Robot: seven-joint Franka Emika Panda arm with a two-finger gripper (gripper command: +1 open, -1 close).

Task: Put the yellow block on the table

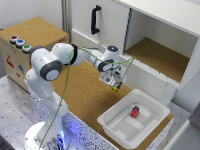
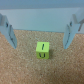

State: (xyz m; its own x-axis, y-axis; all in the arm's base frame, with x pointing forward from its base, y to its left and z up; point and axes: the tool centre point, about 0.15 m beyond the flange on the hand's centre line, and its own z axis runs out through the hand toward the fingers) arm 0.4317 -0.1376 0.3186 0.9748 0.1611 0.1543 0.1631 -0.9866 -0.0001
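Observation:
The yellow block (image 2: 42,51) is a tiny bright cube with a dark mark on its top face. It lies on the brown cork table (image 2: 20,67), below my fingers and touching neither. My gripper (image 2: 40,46) is open, its two pale fingers (image 2: 10,31) spread wide above the block. In the exterior view my gripper (image 1: 114,85) points down well above the table (image 1: 80,87), and the yellow block (image 1: 115,89) shows below its tips, next to the white cabinet's base.
A white plastic bin (image 1: 150,107) at the table's near corner holds a small red block (image 1: 135,111). A white cabinet with an open cork-floored compartment (image 1: 160,55) and a black handle (image 1: 95,20) stands behind. A cork-topped box with coloured buttons (image 1: 30,35) is at the exterior view's left.

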